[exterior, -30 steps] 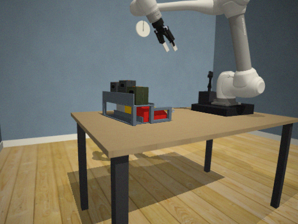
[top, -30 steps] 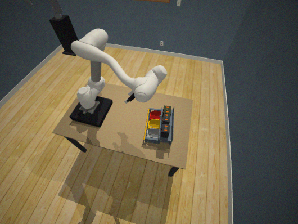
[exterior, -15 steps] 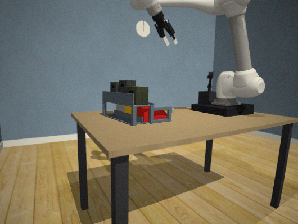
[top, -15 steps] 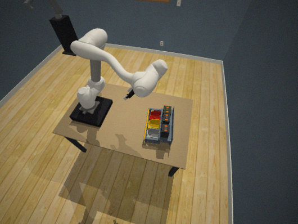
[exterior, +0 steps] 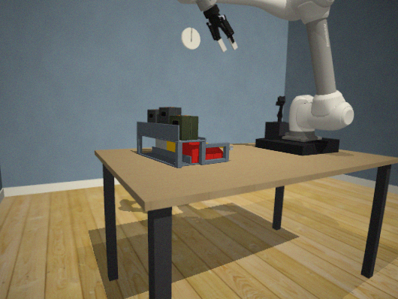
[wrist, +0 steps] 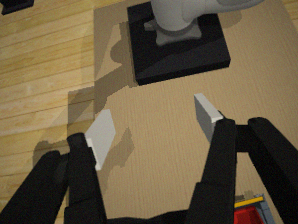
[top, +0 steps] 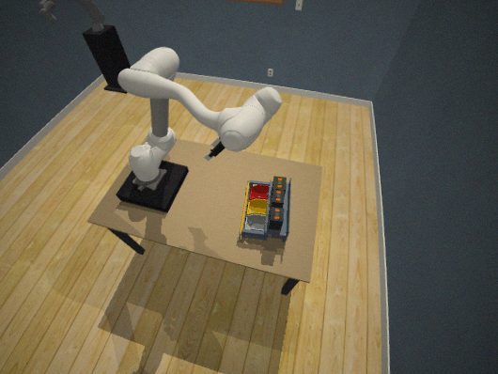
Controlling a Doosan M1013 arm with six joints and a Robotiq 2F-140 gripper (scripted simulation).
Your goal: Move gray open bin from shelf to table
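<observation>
gray bin in the shelf, pincer spread above the table

you have the table (top: 207,202) (exterior: 225,180) (wrist: 160,175) under everything. your white arm (top: 164,85) (exterior: 323,56) (wrist: 175,15) rises from the black base plate (top: 176,193) (exterior: 270,146) (wrist: 150,72), toward the table's nine o'clock in the top view. the blue-gray shelf (top: 287,207) (exterior: 158,131) (wrist: 268,212) stands toward three o'clock. your gripper (top: 209,156) (exterior: 229,48) (wrist: 153,114) hangs well above the table, off the shelf's ten-to-eleven o'clock; its fingers are spread, with nothing between them.

along the shelf's three o'clock side you see the olive box (top: 279,182) (exterior: 189,128) and two darker boxes. in the row at its nine o'clock side, your gray bin (top: 256,223) (exterior: 161,143) sits at the six o'clock end, the yellow bin (top: 257,207) (exterior: 170,146) next, then the red bin (top: 259,192) (exterior: 214,154) (wrist: 247,216) toward twelve. you can't make out the gray bin's parts.
</observation>
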